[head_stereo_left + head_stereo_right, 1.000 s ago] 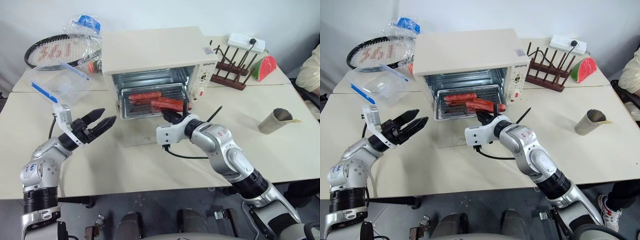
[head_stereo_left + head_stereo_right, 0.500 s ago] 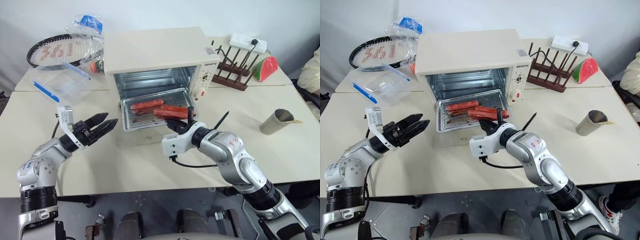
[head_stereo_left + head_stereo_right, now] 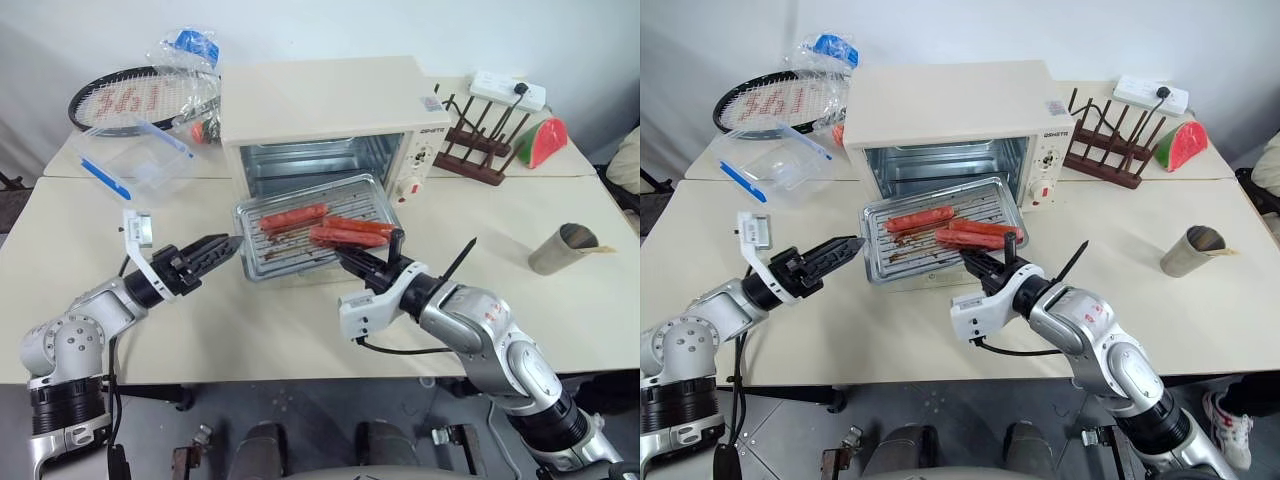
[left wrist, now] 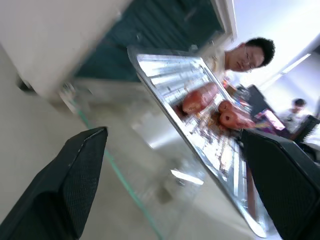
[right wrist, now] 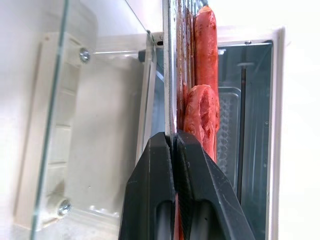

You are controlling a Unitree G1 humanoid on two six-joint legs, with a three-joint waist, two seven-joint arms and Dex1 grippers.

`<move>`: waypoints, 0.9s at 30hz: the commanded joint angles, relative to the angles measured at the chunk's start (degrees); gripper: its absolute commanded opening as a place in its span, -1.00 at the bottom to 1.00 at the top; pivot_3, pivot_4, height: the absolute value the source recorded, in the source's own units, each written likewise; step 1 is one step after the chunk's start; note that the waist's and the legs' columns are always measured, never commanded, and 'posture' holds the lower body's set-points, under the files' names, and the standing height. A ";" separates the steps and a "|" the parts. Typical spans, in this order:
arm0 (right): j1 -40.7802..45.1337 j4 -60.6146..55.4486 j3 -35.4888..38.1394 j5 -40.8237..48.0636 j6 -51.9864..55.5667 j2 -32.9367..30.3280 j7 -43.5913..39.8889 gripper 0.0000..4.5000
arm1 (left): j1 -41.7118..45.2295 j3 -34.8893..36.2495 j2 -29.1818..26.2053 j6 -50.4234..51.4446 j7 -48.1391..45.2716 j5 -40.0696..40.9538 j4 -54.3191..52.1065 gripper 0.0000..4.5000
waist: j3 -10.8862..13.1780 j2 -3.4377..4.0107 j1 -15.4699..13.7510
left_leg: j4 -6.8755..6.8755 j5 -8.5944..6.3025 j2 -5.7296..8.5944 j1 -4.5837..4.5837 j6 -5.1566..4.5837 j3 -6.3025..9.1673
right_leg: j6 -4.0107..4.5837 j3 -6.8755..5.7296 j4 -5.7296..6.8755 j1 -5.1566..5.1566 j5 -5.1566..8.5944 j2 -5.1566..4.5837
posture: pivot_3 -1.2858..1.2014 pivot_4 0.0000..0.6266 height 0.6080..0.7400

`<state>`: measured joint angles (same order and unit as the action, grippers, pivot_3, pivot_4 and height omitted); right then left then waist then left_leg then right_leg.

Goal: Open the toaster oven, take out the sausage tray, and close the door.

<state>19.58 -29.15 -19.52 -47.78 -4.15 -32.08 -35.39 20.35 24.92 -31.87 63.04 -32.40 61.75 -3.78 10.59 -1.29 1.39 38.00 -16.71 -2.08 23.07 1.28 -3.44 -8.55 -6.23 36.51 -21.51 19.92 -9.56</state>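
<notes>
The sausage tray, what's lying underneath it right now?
Under the sausage tray lies the open glass door, flat on the table. The tray covers most of the glass, so nothing further shows beneath it.

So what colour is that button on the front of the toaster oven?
Red; the button sits low on the toaster oven control panel, clearest in the right eye view.

head stereo pair set high, facing forward and down over the tabletop (image 3: 560, 330); same scene in both. wrist views set low and close: left looking along the sausage tray (image 4: 200, 150), right onto its gripped rim, toaster oven (image 5: 260, 100) beyond.
</notes>
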 commanded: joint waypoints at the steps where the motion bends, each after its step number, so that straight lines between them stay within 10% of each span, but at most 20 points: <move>1: -0.20 -3.45 2.45 1.15 -1.94 -0.28 1.33 -1.00 | 3.10 1.71 -0.50 8.90 5.39 9.18 -0.32 1.00 | 0.00 -0.01 0.01 | 0.01 0.00 0.00 0.00 0.00 0.02 | 0.00 0.00 0.01 0.00 0.00 0.00 | 0.03 -0.52 1.00; 22: -1.83 -4.69 5.29 6.17 -4.61 0.12 0.86 -1.00 | 7.50 0.74 0.87 15.10 27.25 36.77 15.46 1.00 | 0.00 -0.02 -0.01 | 0.02 0.00 0.02 -0.04 0.00 0.03 | 0.00 0.03 0.01 0.03 0.00 0.00 | 0.03 -0.52 1.00; 27: -1.47 -4.45 5.31 6.68 -5.23 0.35 0.72 -1.00 | 7.45 -1.89 -0.06 15.63 26.48 37.89 16.20 0.50 | 0.00 -0.02 0.00 | 0.01 0.00 0.03 -0.04 0.00 0.03 | 0.00 0.04 0.01 0.03 0.00 0.00 | 0.03 -0.52 1.00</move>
<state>17.42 -30.51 -15.51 -42.16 -8.72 -32.04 -35.41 27.11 23.39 -30.83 78.42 -5.14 97.58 12.36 10.58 -1.31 1.39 38.02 -16.71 -2.05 23.03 1.29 -3.41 -8.55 -6.20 36.52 -21.48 19.92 -9.57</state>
